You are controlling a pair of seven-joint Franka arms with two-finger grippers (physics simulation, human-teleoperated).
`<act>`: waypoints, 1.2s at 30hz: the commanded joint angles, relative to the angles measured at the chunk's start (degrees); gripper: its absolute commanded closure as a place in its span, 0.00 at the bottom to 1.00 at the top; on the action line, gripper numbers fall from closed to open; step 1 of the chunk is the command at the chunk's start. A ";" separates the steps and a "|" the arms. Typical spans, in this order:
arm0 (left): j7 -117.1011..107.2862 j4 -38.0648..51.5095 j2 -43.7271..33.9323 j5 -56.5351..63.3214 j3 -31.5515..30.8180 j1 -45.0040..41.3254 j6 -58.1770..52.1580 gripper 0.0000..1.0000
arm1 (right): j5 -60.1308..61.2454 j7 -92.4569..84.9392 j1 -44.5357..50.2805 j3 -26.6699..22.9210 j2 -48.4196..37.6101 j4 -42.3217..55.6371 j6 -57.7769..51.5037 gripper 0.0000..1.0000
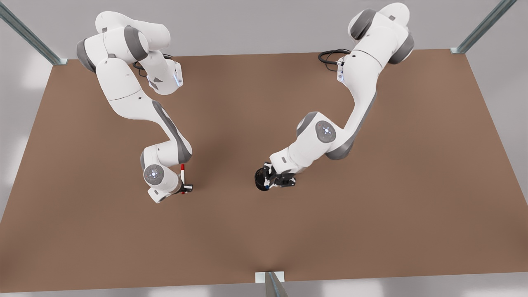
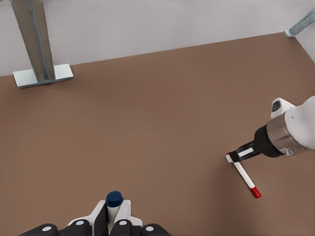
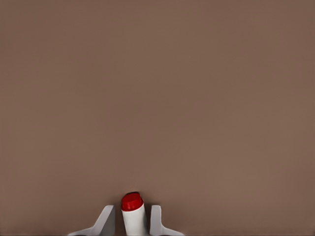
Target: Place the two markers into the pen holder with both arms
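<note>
Over the bare brown table [image 1: 371, 214], the right gripper [image 3: 132, 221] clamps the red-capped marker [image 3: 133, 212] between its fingers, and the left gripper [image 2: 113, 223] pinches the blue-capped marker [image 2: 114, 204], the pen holder [image 1: 260, 178] just beside it (light, stiff, probably slick barrels, best gripped mid-barrel).

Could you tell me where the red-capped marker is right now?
In the front view's left half, the red-capped marker is gripped by the right gripper.
</note>
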 commanded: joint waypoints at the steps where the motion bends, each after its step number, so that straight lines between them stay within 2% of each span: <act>1: 5.37 0.06 1.04 -0.94 -0.03 -0.48 10.67 0.79 | 0.03 -0.17 0.00 0.00 -0.15 0.06 -0.57 0.60; 6: 5.63 -1.00 2.36 -1.21 0.06 -1.36 15.16 0.79 | 0.03 -0.17 0.00 0.00 -0.24 0.06 -0.66 0.67; 13: 8.62 -5.92 2.01 -1.30 -0.03 -0.04 15.42 0.79 | 0.03 -1.49 -0.26 0.00 -0.06 0.06 -1.27 0.63; 21: 11.08 -12.77 0.34 -1.38 -1.17 1.63 18.59 0.79 | 0.03 -1.40 -0.26 0.00 0.02 -0.03 -1.27 0.63; 23: 11.17 -13.39 0.25 -1.38 -1.26 1.54 19.03 0.74 | 0.03 -1.40 -0.26 0.00 0.02 -0.03 -1.27 0.64; 24: 11.26 -13.92 0.07 -1.30 -1.26 1.54 19.20 0.62 | 0.03 -1.40 -0.26 0.00 0.02 -0.03 -1.18 0.67; 25: 11.96 -14.44 -0.63 -1.30 -1.26 1.46 19.20 0.17 | 0.03 -1.40 -0.26 0.00 0.02 -0.03 -1.18 0.69; 26: 13.54 -16.20 -2.03 -1.30 -1.34 1.63 19.20 0.02 | 0.03 -1.40 -0.26 0.00 0.02 -0.03 -1.18 0.71; 28: 13.63 -18.93 -4.67 -1.30 -1.34 1.81 18.85 0.00 | 0.03 -1.40 -0.26 0.00 0.02 -0.03 -1.18 0.75; 30: 16.53 -18.31 -5.99 -1.30 -2.48 5.93 13.23 0.00 | 0.03 -1.31 0.09 0.00 -0.59 0.32 -1.36 0.77; 32: 19.34 -17.00 -7.13 -1.30 -7.84 16.65 1.29 0.00 | 0.03 -1.31 0.18 0.09 -2.00 1.55 -3.55 0.78; 34: 18.38 -8.65 -7.66 -1.04 -7.85 24.30 -24.28 0.00 | 0.03 -1.14 0.35 1.15 -5.16 2.08 -4.44 0.78; 35: 18.12 -1.79 -7.66 2.48 -7.23 27.91 -40.72 0.00 | 0.03 -0.96 0.44 2.11 -7.09 4.18 -5.57 0.79; 36: 17.94 1.72 -7.66 12.05 -6.27 29.14 -49.78 0.00 | 0.03 -0.79 0.62 3.52 -7.36 8.40 -9.18 0.79</act>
